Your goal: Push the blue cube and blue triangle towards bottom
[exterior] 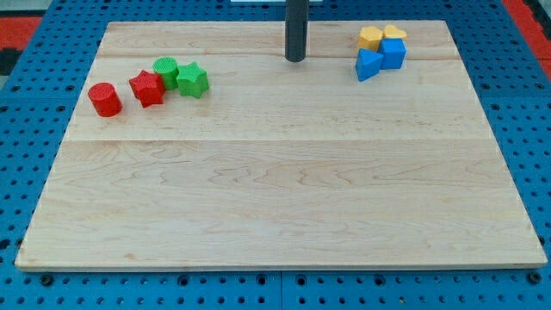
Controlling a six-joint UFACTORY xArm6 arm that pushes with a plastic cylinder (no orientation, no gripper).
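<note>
- While both targets sit near the view's top right, task looks barely started: blue cube (393, 53) and blue triangle (368, 65) touch each other, far from the bottom edge
- my tip (295, 59) rests near the top centre, well left of the blue pair, touching nothing
- no jaws here, just a bare rod, so nothing is grasped
- left to do: get above the blues, push down the wooden board (275, 198)
- yellow hexagon-like block (371, 37) and yellow heart-like block (395, 33) sit touching the blues on the top side; they block access and would likely get dragged along
- red cylinder (105, 99), red star (147, 88), green cylinder (165, 71), green star (193, 80) cluster at the view's left, out of the way
</note>
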